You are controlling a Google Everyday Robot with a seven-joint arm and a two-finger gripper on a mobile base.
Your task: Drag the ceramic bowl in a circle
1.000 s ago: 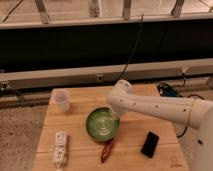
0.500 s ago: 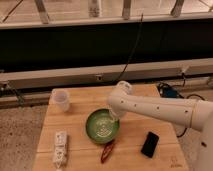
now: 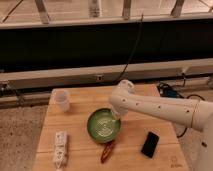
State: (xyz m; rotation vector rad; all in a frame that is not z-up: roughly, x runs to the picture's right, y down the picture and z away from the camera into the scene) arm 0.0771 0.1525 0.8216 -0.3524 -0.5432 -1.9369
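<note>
The ceramic bowl (image 3: 103, 126) is round, shallow and glossy green with pale streaks inside. It sits in the middle of the wooden table (image 3: 85, 105). My white arm reaches in from the right, and my gripper (image 3: 117, 114) comes down at the bowl's right rim, touching or just inside it.
A small translucent plastic cup (image 3: 62, 100) stands at the table's back left. A white power strip lies front left. A red-brown object (image 3: 107, 151) lies just in front of the bowl. A black phone (image 3: 150, 144) lies front right. A dark wall and cables are behind.
The bowl and my gripper have hardly moved. The other objects have not moved.
</note>
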